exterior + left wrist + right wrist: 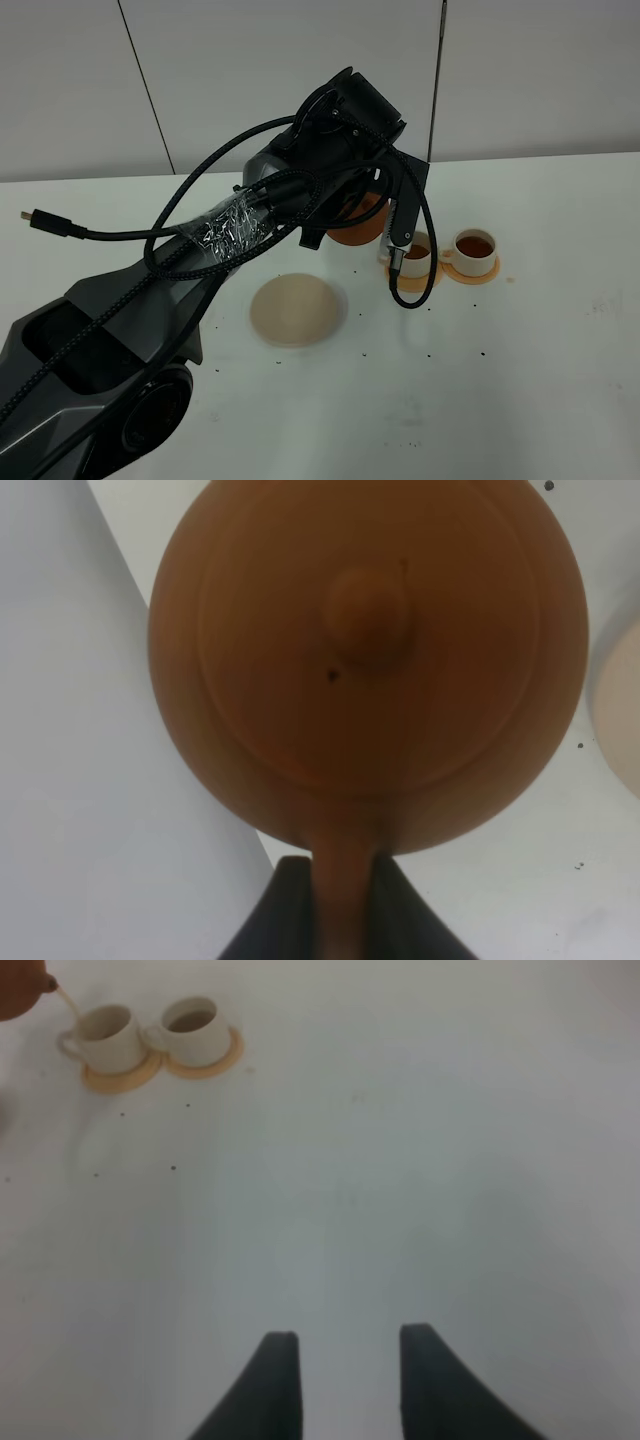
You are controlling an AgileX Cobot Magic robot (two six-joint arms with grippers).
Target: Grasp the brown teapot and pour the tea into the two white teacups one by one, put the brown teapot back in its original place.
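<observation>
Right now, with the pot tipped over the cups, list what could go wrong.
1. The tea stream from the brown teapot lands near the rim of the nearer teacup; slight drift would likely spill onto its orange coaster.
2. The black cable loop appears to hang right by that cup and may snag it or the filled teacup.
3. The left gripper pinches only the thin handle; the pot could swivel.
</observation>
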